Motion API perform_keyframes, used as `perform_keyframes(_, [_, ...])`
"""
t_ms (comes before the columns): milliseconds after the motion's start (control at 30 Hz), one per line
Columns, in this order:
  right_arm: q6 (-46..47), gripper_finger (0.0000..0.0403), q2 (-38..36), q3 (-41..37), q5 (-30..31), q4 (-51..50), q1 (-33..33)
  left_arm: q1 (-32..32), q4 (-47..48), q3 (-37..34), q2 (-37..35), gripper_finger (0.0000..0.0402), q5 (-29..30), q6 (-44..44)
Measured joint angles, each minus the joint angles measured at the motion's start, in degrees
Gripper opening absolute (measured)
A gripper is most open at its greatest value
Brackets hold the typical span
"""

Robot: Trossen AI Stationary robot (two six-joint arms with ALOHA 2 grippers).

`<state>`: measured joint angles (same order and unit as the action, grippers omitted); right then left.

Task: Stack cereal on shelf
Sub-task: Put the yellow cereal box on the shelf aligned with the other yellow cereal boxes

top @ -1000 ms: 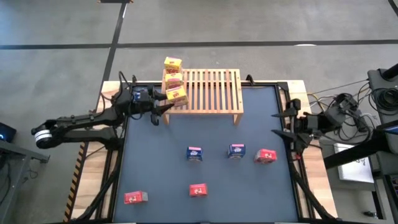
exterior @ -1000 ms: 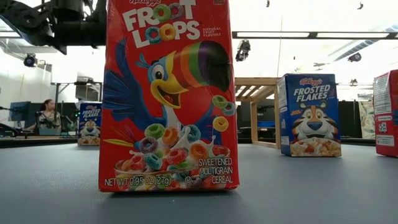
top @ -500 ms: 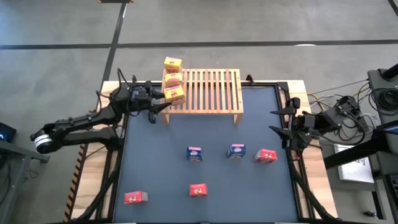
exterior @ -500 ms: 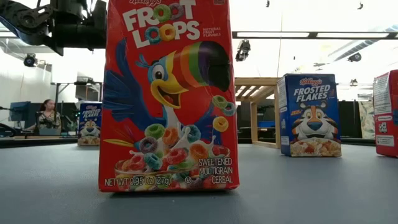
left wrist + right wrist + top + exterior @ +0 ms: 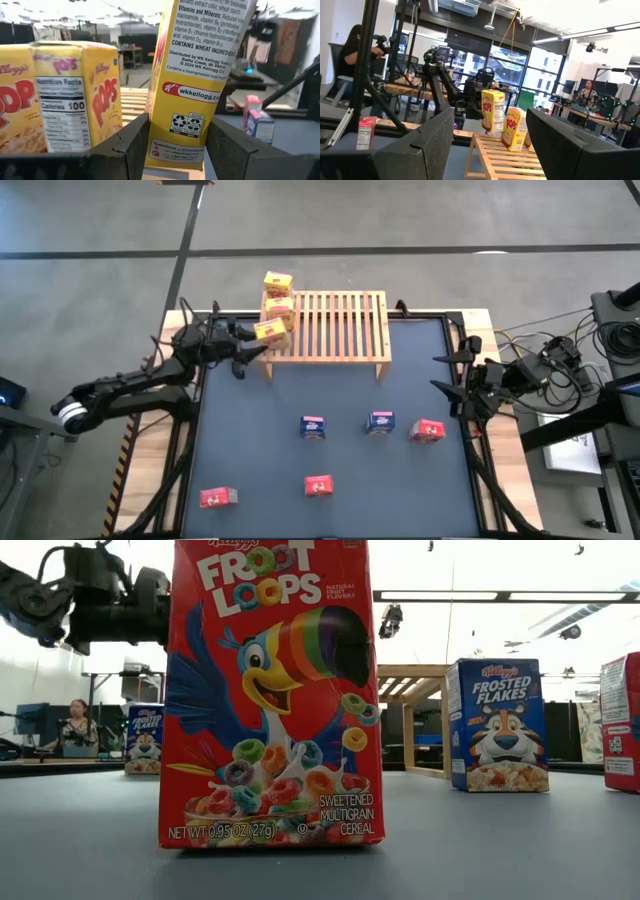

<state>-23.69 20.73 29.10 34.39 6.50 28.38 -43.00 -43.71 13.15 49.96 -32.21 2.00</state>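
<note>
While the left gripper (image 5: 250,340) hangs at the shelf's (image 5: 335,330) near-left corner, its fingers (image 5: 131,142) are clamped on a yellow cereal box (image 5: 268,331), carried tilted with its long axis leaning off upright. Two more yellow boxes (image 5: 277,295) stand beside it at the shelf's left end. Nearer on the bench (image 5: 260,430) stand two blue boxes (image 5: 346,423) and three red boxes (image 5: 318,486), upright. At the bench's right edge the right gripper (image 5: 452,388) waits, fingers (image 5: 427,142) spread and empty.
</note>
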Motion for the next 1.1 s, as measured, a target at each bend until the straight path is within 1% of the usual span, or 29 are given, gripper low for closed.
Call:
perform_keyframes(133, [-0.27, 0.0237, 0.00, -0.02, -0.04, 0.02, -0.07, -3.39, -1.56, -0.55, 0.43, 0.0162, -6.85, 3.24])
perform_keyframes(200, [-0.31, 0.0237, 0.00, -0.01, -0.07, 0.02, -0.13, -4.29, -1.50, -0.55, 0.91, 0.0162, -8.62, 3.51])
perform_keyframes(400, [-0.34, 0.0237, 0.00, -0.02, -0.11, 0.04, -0.33, -5.05, -1.53, -0.55, 3.39, 0.0162, -9.37, 3.35])
perform_keyframes(533, [-0.34, 0.0237, 0.00, -0.02, -0.11, 0.11, -0.33, -5.05, -3.25, -0.55, 6.99, 0.0162, -9.71, 3.08])
perform_keyframes(700, [-0.15, 0.0237, 0.00, -0.02, -0.09, 0.26, -0.33, -6.19, -7.39, 0.00, 12.11, 0.0162, -16.01, 3.99])
perform_keyframes(900, [1.10, 0.0237, 0.00, -0.02, -0.09, 0.26, -0.35, -7.40, -7.83, 2.65, 17.15, 0.0162, -16.99, 3.91])
perform_keyframes(1100, [1.61, 0.0237, 0.00, -0.03, -0.08, 0.24, -0.35, -8.28, -7.83, 5.05, 21.65, 0.0162, -21.10, 4.46])
